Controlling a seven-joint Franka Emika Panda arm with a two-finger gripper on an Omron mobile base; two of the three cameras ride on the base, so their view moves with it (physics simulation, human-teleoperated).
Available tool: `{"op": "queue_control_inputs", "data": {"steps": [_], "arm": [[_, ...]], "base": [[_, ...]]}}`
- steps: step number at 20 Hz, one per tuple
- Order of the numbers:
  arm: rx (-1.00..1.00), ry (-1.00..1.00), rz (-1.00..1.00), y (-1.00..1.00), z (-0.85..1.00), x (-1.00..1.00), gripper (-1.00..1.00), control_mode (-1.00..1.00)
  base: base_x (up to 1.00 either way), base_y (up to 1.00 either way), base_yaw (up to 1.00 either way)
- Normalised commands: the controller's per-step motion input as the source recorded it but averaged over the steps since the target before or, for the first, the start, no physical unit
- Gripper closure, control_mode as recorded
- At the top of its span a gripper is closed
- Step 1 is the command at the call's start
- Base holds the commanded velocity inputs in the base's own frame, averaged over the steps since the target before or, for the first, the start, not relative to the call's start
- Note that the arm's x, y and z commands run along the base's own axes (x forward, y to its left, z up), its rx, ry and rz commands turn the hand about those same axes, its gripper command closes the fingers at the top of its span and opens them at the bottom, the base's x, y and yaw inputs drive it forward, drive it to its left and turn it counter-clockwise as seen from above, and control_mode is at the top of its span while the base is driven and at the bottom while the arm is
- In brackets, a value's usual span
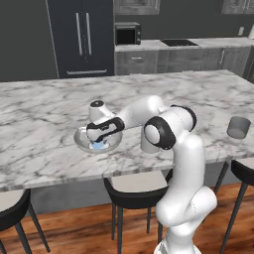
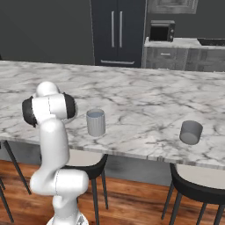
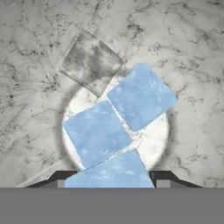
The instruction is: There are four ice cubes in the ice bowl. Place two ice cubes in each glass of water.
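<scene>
The ice bowl (image 1: pixel 81 139) sits on the marble counter near its front edge, and my gripper (image 1: pixel 99 142) reaches down into it. In the hand view the bowl's pale floor (image 3: pixel 154 139) carries two pale blue ice cubes (image 3: pixel 141 96) (image 3: pixel 96 133). A greyer translucent cube (image 3: pixel 90 62) lies up on the bowl's wall. A third blue ice cube (image 3: pixel 111 171) looks larger and nearer and lies between my fingertips (image 3: pixel 162 178), its sides touching both. One glass of water (image 2: pixel 96 122) stands beside my arm, the other glass (image 2: pixel 191 132) (image 1: pixel 239 127) far to the right.
Black bar stools (image 1: pixel 130 188) stand under the counter's front edge. Behind the island are a dark fridge (image 1: pixel 82 34) and a microwave (image 1: pixel 128 33). My elbow (image 1: pixel 163 130) hangs over the counter edge between the bowl and the nearer glass.
</scene>
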Motion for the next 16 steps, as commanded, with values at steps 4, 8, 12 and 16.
{"op": "queue_control_inputs", "data": {"steps": [4,8,12,16], "arm": [[0.06,-0.43,-0.14,-0.02,0.86,-0.44,1.00,-1.00],[0.10,-0.14,-0.34,-0.67,0.48,-0.38,1.00,-1.00],[0.21,0.00,-0.31,-1.00,0.72,-0.28,1.00,-1.00],[0.22,0.00,-0.21,-0.99,1.00,-0.31,1.00,-1.00]], "base": [[0.00,0.00,0.00],[0.00,0.00,0.00],[0.00,0.00,0.00],[0.00,0.00,0.00]]}}
